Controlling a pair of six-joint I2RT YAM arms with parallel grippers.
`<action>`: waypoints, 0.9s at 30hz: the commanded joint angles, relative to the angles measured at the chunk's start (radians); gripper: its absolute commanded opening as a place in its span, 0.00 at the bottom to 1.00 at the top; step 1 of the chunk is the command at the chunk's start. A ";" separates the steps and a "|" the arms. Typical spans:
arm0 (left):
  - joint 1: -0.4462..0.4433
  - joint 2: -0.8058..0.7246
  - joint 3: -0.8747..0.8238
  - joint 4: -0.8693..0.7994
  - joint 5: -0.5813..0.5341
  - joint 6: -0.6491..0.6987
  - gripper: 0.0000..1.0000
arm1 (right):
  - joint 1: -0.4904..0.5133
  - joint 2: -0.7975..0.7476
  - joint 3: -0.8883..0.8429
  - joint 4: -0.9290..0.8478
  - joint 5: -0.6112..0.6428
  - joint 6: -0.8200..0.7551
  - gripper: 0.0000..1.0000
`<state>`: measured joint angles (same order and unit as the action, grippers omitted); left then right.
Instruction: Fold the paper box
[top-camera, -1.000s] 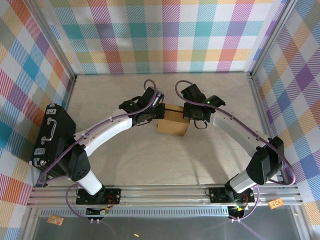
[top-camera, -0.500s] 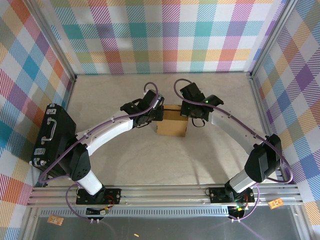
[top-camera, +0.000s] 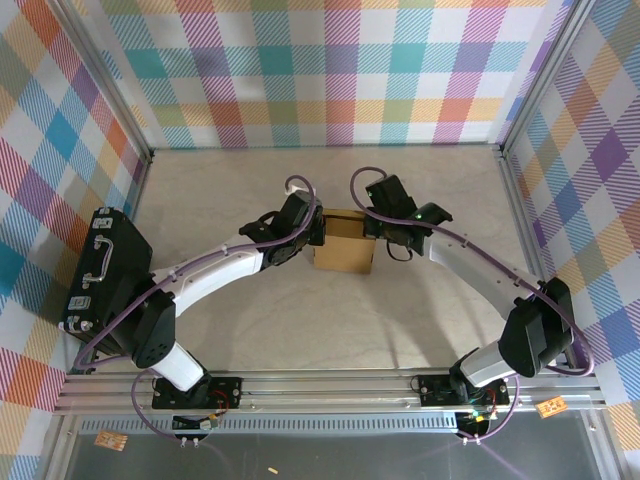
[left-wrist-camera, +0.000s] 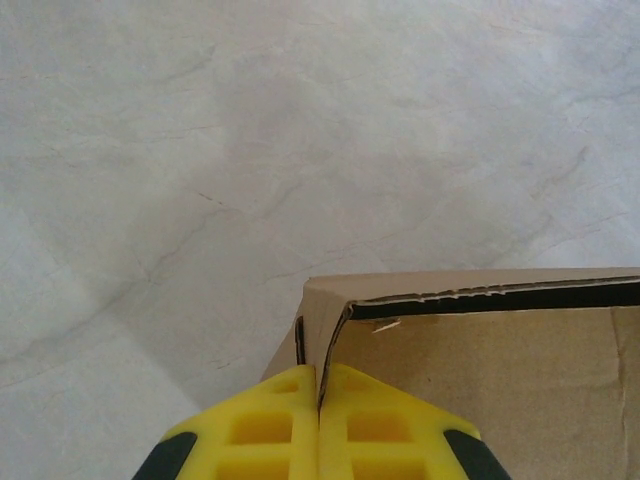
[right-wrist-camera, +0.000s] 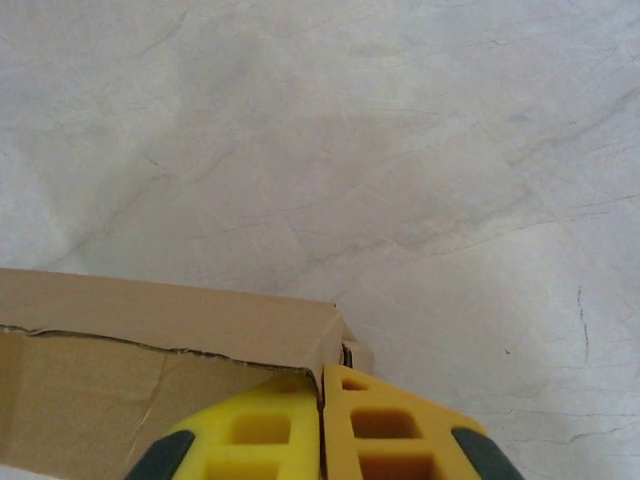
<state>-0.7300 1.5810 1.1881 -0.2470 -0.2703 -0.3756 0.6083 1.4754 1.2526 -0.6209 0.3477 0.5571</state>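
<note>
Both grippers are clenched on brown cardboard. The left gripper has its yellow fingers pressed together, with a thin upright edge of the paper box running down into the seam between them. The right gripper is closed the same way on the opposite corner of the paper box, the folded corner edge meeting the line where its yellow fingers join.

Seen from above, colourful plaid walls close in three sides of a pale, marbled table. An aluminium rail runs along the near edge and carries the two arm bases. The white left arm and the white right arm arch inward from their bases, each trailed by a purple cable, and meet near the table's middle.

A black hard case with a handle leans at the left wall, well apart from the arms' tips.

The paper box sits on the table between the two wrists, a small squarish brown shape. The left gripper is at its far left corner and the right gripper at its far right corner.

In the left wrist view a dark slit runs along the box's top edge beside the gripped corner. In the right wrist view a small cardboard tab pokes out just behind the gripped corner.
</note>
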 joint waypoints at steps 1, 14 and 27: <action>0.007 0.015 -0.041 -0.094 0.012 0.012 0.00 | -0.008 0.001 -0.009 -0.203 -0.013 -0.014 0.16; -0.003 0.011 -0.033 -0.116 -0.013 0.008 0.00 | -0.001 0.039 0.092 -0.212 -0.005 0.097 0.03; -0.032 0.024 -0.037 -0.115 -0.067 0.015 0.00 | 0.008 0.007 0.022 -0.232 0.021 0.095 0.17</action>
<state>-0.7547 1.5810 1.1839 -0.2371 -0.2905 -0.3695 0.6220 1.4940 1.2736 -0.7132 0.3500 0.6559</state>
